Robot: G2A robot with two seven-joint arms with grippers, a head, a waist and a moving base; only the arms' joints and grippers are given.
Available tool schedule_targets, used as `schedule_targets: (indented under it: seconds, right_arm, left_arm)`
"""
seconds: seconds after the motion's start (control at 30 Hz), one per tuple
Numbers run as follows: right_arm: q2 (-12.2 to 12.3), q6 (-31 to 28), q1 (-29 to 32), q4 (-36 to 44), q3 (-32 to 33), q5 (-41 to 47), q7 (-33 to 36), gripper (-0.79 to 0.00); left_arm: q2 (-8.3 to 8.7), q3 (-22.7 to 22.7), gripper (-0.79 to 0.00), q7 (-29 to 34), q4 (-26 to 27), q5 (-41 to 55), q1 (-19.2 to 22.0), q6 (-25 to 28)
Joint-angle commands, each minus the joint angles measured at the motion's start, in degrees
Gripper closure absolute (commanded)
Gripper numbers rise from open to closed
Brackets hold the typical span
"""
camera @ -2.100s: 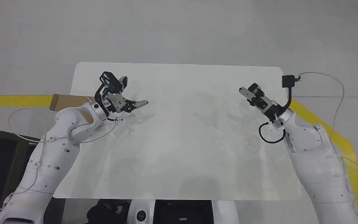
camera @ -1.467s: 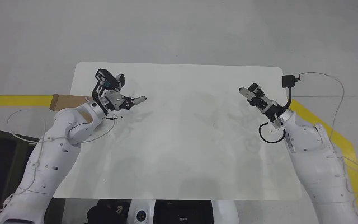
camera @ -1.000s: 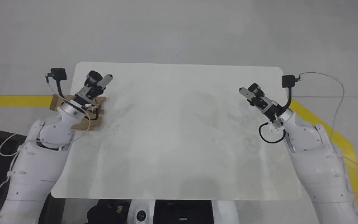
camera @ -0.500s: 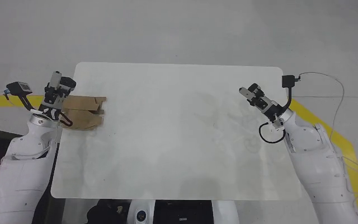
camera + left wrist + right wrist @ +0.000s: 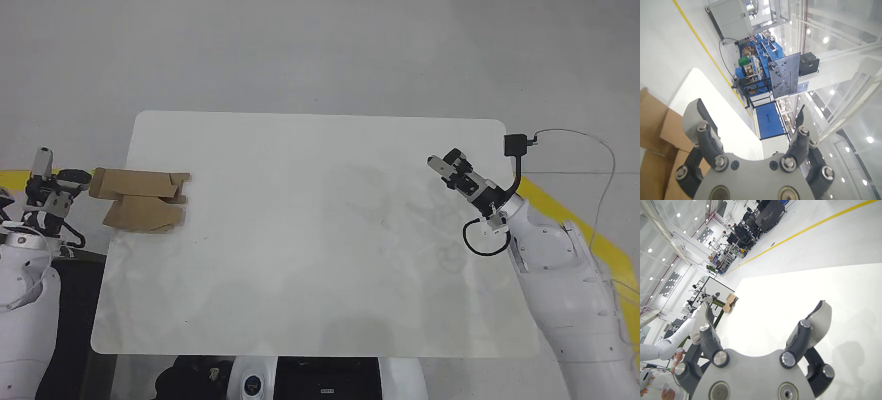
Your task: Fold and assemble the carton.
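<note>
The carton (image 5: 140, 198) is a flattened brown cardboard blank lying on the left edge of the white table (image 5: 320, 250), partly overhanging it. My left gripper (image 5: 55, 172) hangs just beyond that edge, to the left of the carton. In the left wrist view the left gripper (image 5: 749, 113) is open and holds nothing, with the carton (image 5: 655, 123) beside one finger. Over the table's right side my right gripper (image 5: 445, 160) stays far from the carton. The right gripper (image 5: 762, 311) is open and empty, and the carton (image 5: 730, 303) lies at the table's far end.
A yellow floor line (image 5: 30, 180) runs past both sides of the table. A black cable (image 5: 590, 140) loops off the right arm near the table's right corner. The table surface (image 5: 791, 291) between the arms is bare white.
My left arm has swung left, from over the table's left part to beyond its edge, uncovering the carton. The right arm has not moved.
</note>
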State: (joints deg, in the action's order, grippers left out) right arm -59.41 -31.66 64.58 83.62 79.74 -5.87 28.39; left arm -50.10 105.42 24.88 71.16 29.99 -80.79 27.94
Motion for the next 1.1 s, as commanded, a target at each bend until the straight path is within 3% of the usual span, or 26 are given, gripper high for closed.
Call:
schedule_targets:
  seconds: [0.0, 0.17, 0.3, 0.73, 1.07]
  right_arm:
    - [0.0, 0.0, 0.0, 0.0, 0.0, 0.0, 0.0, -0.785]
    - [0.0, 0.0, 0.0, 0.0, 0.0, 0.0, 0.0, -0.785]
    - [0.0, 0.0, 0.0, 0.0, 0.0, 0.0, 0.0, -0.785]
    - [0.0, 0.0, 0.0, 0.0, 0.0, 0.0, 0.0, -0.785]
    - [0.0, 0.0, 0.0, 0.0, 0.0, 0.0, 0.0, -0.785]
  left_arm:
    - [-0.13, 0.79, -0.785, -1.1, 0.51, 0.36, -1.01, -1.2]
    - [-0.49, 1.69, -0.785, -1.48, 1.13, 1.16, -3.04, -2.6]
    - [-0.83, 0.82, -0.785, 1.73, -0.02, 2.57, -3.42, -2.48]
    - [-2.23, -2.35, -0.785, 7.49, -14.05, 8.44, 2.46, 0.0]
    - [-2.23, -2.48, -0.785, 7.53, -14.46, 7.89, 2.74, -0.03]
